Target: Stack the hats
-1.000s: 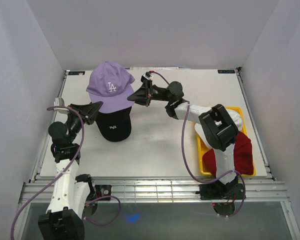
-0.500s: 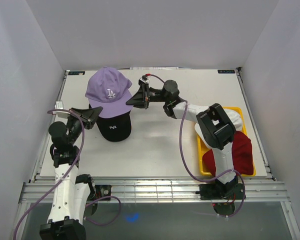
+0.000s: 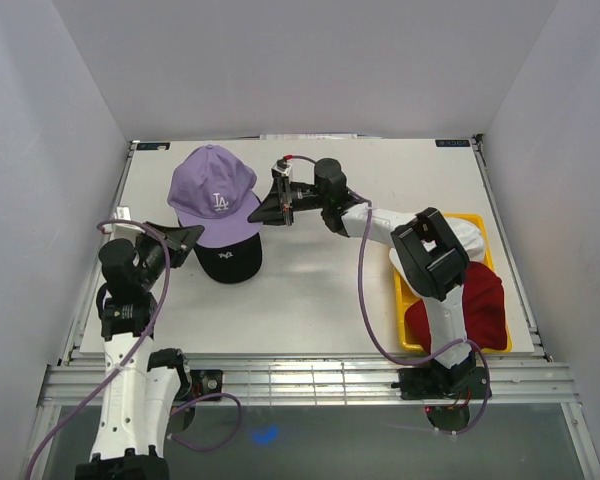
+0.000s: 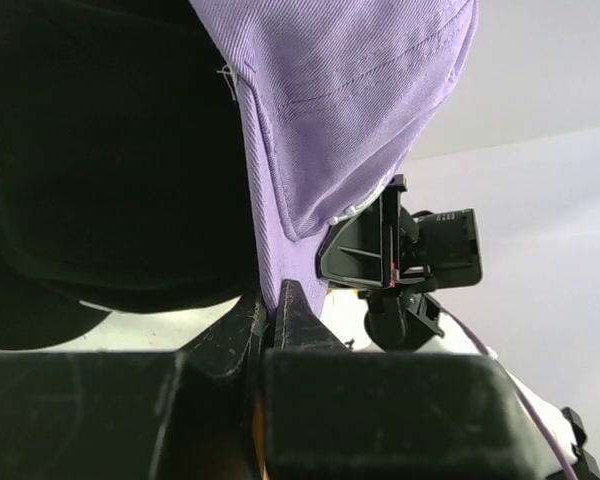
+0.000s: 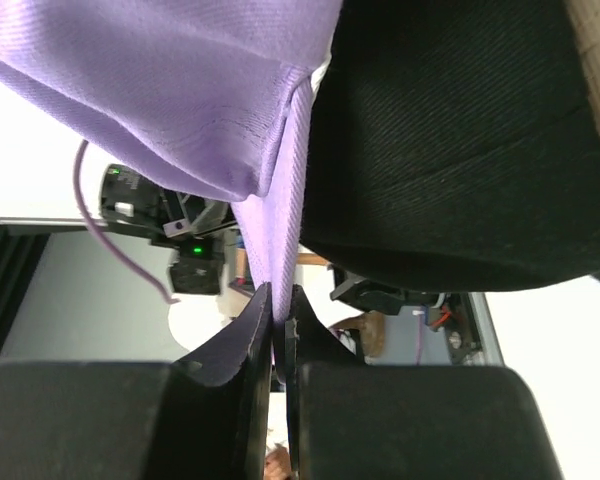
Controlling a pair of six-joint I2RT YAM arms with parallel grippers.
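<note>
The white table (image 3: 320, 290) takes up most of the room in front of the two arms, with a yellow tray (image 3: 401, 300) sitting near its right edge. Left of centre, a lavender cap (image 3: 212, 190) with a white LA logo sits over the crown of a black cap (image 3: 230, 262). The black cap's brim pokes out toward the arms. In the tray lies a dark red cap (image 3: 485, 305), and a white cap (image 3: 468, 240) sits just behind it, partly hidden by the right arm.

Both arms have hold of the lavender cap. The left gripper (image 3: 188, 236) has its jaws pinched tight on the cap's lower edge at the left side, and the purple fabric (image 4: 350, 90) runs up from between its fingertips. The right gripper (image 3: 263, 210) is clamped the same way on the edge at the opposite side, right beside the black fabric.
</note>
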